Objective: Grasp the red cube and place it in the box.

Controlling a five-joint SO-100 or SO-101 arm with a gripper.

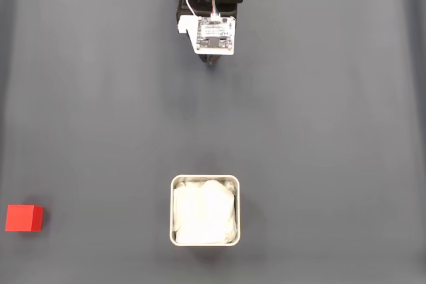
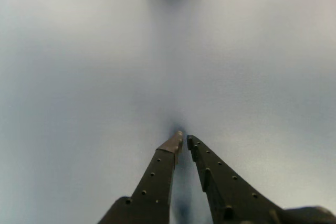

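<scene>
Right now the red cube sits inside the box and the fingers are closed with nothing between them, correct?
Not quite. In the fixed view the red cube lies on the mat near the left edge, well apart from the box, which holds only its white lining. The fingers are closed and empty, as you said.

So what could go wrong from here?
The cube sits near the left edge of the fixed view, far from the gripper, so reach may be marginal. The fingers look nearly closed; they need opening first, or they could knock the cube away. The box lies to the right of the cube, so a low sweep that way might clip it.
</scene>
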